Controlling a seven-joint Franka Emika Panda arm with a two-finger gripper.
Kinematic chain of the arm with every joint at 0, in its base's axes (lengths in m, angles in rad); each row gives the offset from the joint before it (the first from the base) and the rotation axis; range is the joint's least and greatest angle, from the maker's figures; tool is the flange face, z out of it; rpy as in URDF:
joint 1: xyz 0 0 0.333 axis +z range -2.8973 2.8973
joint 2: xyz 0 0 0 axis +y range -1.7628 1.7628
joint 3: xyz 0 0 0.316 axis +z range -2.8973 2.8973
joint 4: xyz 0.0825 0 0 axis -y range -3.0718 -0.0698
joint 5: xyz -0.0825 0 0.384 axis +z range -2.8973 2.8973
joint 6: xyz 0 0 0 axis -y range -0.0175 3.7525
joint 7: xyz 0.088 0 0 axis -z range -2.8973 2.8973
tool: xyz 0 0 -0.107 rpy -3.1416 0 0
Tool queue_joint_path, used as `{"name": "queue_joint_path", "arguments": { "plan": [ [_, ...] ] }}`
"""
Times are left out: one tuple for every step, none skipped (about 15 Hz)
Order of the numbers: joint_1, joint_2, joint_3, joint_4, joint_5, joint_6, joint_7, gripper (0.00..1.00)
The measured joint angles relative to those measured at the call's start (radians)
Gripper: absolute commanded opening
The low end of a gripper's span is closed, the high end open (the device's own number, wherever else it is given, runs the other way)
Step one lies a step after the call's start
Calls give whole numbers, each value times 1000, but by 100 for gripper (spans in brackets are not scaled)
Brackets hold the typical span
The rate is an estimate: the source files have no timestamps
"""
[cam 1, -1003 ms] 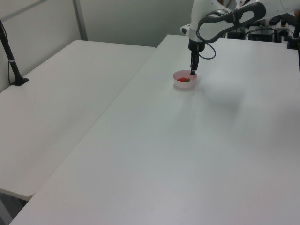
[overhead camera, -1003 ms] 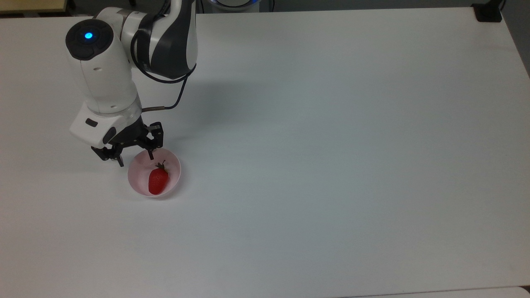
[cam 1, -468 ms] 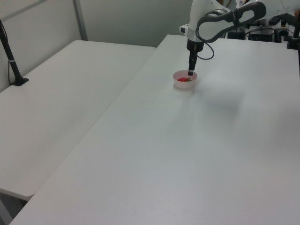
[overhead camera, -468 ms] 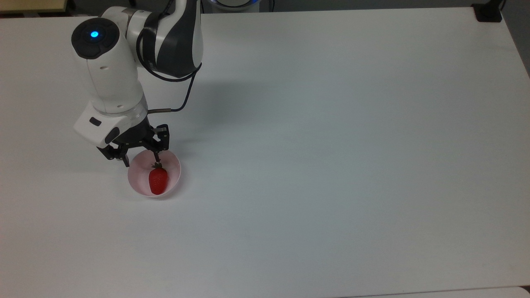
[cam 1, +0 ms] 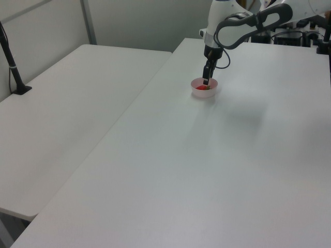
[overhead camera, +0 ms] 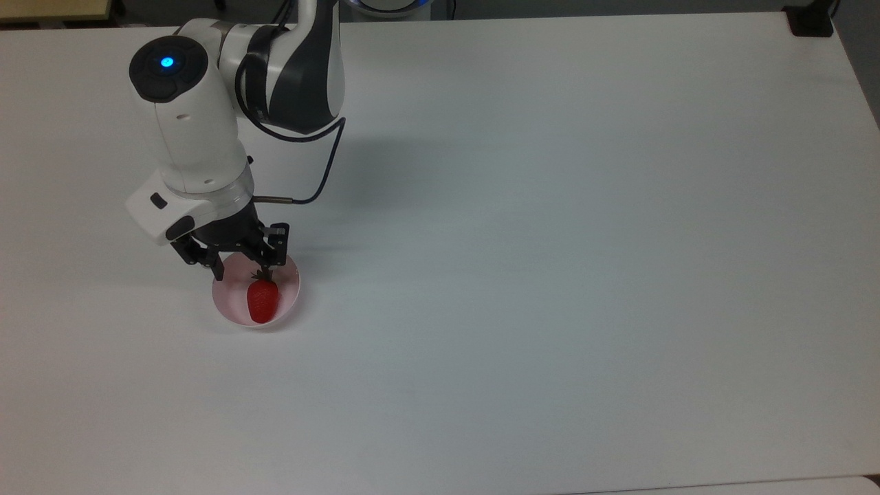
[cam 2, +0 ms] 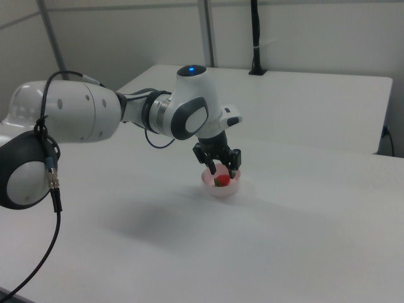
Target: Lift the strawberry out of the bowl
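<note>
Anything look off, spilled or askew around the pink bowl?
Nothing stands out. The small pale pink plastic bowl sits upright on the white table, the red strawberry lies inside it, and the black two-finger gripper hangs open over the rim.

A broad matte white tabletop (overhead camera: 550, 275) abuts a second white table (cam 1: 67, 119) — pale partition walls (cam 2: 303, 31) stand behind, evenly lit.

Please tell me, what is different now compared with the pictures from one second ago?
The gripper has moved toward the top view's right and lower edge, so its open fingers now stand over the bowl, one finger beside the cap of the strawberry. Nothing was grasped or released. The strawberry's cap end turned slightly; the bowl stayed in place.
</note>
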Motion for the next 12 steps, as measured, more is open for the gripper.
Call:
{"name": "queue_joint_path", "arguments": {
  "plan": [
    [0,3,0,0,0,12,34,65],
    [0,7,0,0,0,19,56,65],
    [0,10,1,0,0,20,67,65],
    [0,11,1,0,0,20,75,65],
    [0,14,1,0,0,20,79,65],
    [0,15,1,0,0,20,82,65],
    [0,18,1,0,0,20,85,65],
    [0,22,2,0,0,20,92,65],
    [0,28,3,0,0,22,107,65],
    [0,32,5,0,0,32,116,65],
    [0,35,6,0,0,46,120,65],
    [0,38,7,-1,0,53,127,65]
  ]
}}
